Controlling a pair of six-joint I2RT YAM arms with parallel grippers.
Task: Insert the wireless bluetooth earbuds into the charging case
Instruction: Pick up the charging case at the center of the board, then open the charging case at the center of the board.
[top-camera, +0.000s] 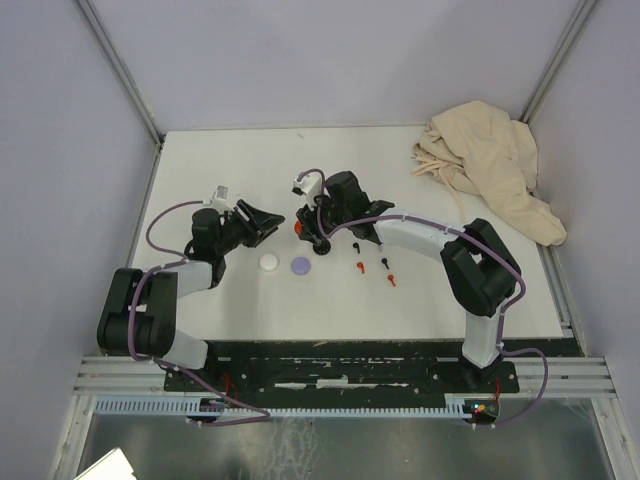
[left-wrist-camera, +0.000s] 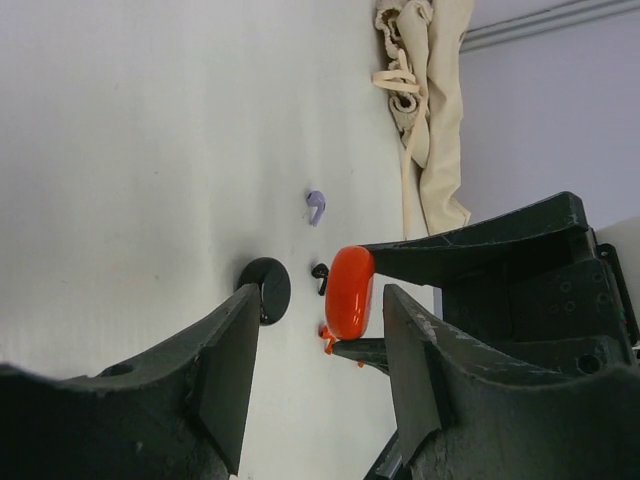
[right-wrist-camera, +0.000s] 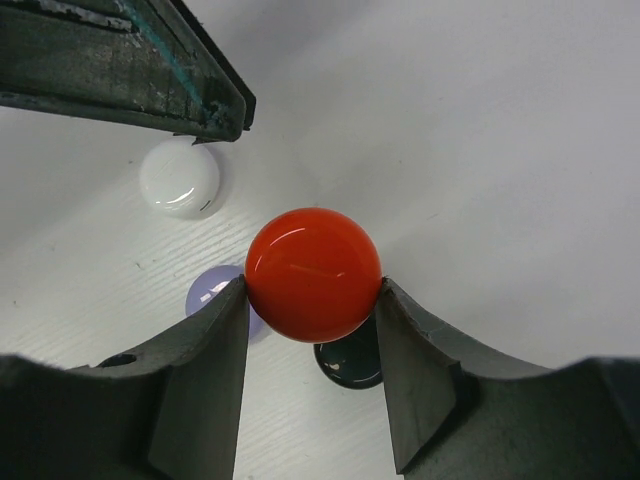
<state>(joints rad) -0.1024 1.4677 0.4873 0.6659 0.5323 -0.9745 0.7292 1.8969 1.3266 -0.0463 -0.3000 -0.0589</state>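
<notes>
The red charging case (right-wrist-camera: 313, 274) is clamped in the right jaws over the middle of the counter (top-camera: 250, 170), edge-on just ahead of the parted, empty left jaws, with a red earbud (top-camera: 360, 267) lying toward the near edge.

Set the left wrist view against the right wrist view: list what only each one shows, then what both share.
Only the left wrist view shows the lavender earbud, a black earbud, what is likely a red earbud, and the beige cloth. Only the right wrist view shows the white disc and the lavender disc. Both show the red case, clamped in the right gripper, and the black disc.
</notes>
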